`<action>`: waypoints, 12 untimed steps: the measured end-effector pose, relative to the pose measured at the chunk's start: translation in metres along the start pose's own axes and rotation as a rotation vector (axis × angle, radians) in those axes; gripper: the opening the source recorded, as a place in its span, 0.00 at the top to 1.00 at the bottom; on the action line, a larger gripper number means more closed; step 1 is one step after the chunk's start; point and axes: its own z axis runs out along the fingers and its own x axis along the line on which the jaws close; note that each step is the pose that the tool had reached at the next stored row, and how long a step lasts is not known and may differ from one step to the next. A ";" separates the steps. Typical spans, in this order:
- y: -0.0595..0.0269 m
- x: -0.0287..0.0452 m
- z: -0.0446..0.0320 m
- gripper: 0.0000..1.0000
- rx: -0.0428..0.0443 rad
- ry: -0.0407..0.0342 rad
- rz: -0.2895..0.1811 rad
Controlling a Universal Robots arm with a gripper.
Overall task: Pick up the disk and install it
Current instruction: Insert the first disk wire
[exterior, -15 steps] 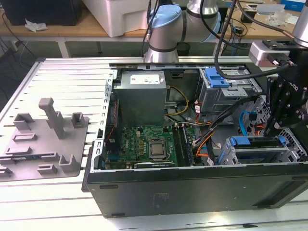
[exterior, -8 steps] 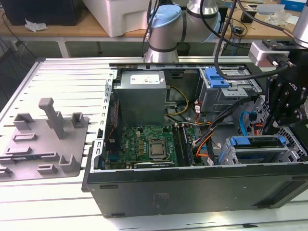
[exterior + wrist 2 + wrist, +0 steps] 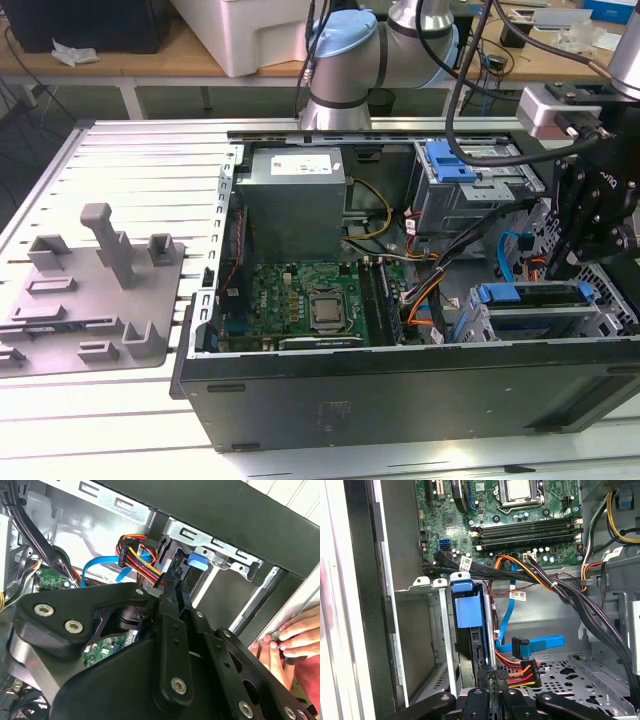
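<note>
Motherboard [image 3: 290,300] inside open case [image 3: 400,400]; grey fixture [image 3: 95,300] alongside (exterior view's left).

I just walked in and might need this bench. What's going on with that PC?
The robot arm's gripper reaches into the open computer case, right at the disk. The disk stands in a slot of the drive cage with its blue carrier frame showing. I cannot tell whether it is fully seated. A person's hand rests at the case's edge.
</note>
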 end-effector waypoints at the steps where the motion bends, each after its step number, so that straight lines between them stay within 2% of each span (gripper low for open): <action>1: 0.0000 0.0000 -0.0002 0.83 0.0000 0.0007 0.000; 12: 0.0000 0.0002 -0.0005 0.83 0.0007 0.0060 0.000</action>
